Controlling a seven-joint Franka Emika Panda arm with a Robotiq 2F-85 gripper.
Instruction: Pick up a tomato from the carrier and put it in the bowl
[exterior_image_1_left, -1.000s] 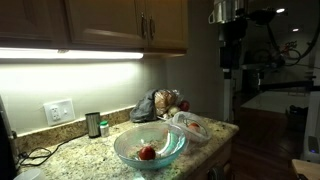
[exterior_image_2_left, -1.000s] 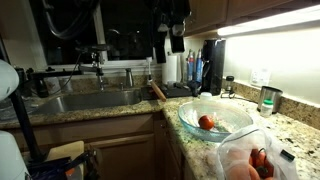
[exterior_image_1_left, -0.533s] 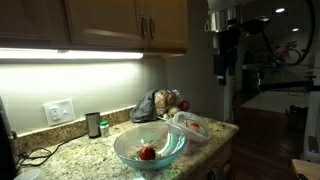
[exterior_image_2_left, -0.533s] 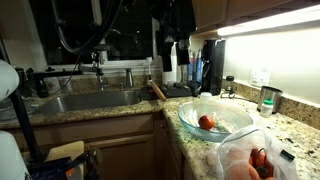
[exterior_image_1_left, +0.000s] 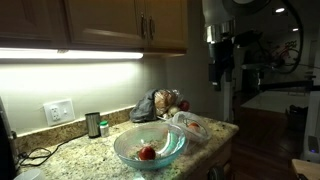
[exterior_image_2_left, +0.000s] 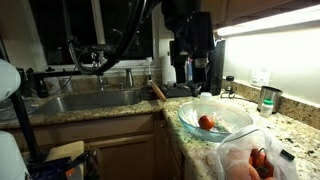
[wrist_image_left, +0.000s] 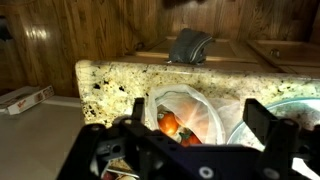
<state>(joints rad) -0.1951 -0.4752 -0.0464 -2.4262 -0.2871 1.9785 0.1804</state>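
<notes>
Gripper spread wide, well above the carrier.

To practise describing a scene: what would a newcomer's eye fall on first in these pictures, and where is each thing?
The big glass bowl on the speckled counter stands out, with a red tomato already inside it. Beside it lies the clear carrier with more tomatoes. The robot's tool hangs open high above the counter's end.

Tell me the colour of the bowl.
The bowl is clear glass, tinted pale blue-green; best in an exterior view.
</notes>
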